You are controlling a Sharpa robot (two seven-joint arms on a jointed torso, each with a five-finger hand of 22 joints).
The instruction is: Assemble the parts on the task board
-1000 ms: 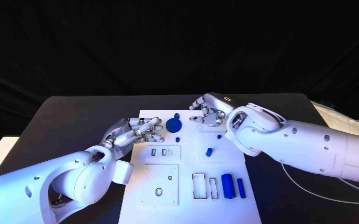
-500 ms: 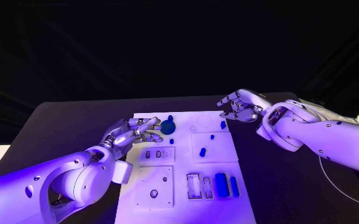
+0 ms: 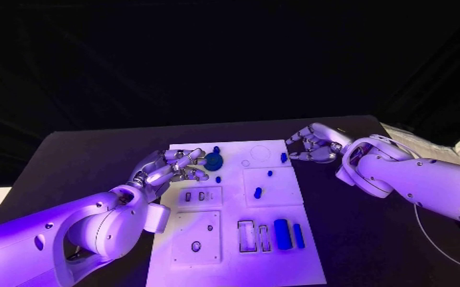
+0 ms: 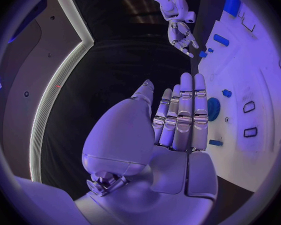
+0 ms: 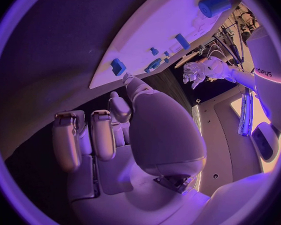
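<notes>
The white task board [image 3: 288,197] lies mid-table with several blue parts on it. My left hand [image 3: 177,165] hovers over the board's far-left part, fingers stretched out straight and holding nothing; a round blue disc [image 3: 213,162] sits just beyond its fingertips, seen beside them in the left wrist view [image 4: 213,109]. My right hand [image 3: 314,145] is off the board's far right corner, fingers loosely bent and apart, empty. A small blue piece [image 3: 284,157] lies on the board close to it, near the thumb in the right wrist view [image 5: 118,66].
At the board's near end a thick blue cylinder [image 3: 281,234] and a slim blue bar [image 3: 298,236] lie beside two rectangular slots [image 3: 247,236]. Small blue pieces [image 3: 257,192] dot the middle. Bare black table [image 3: 86,161] lies on both sides.
My right hand has pulled back from over the board's far middle to beyond its right edge, uncovering a small blue piece. The left hand has barely moved. The camera has shifted.
</notes>
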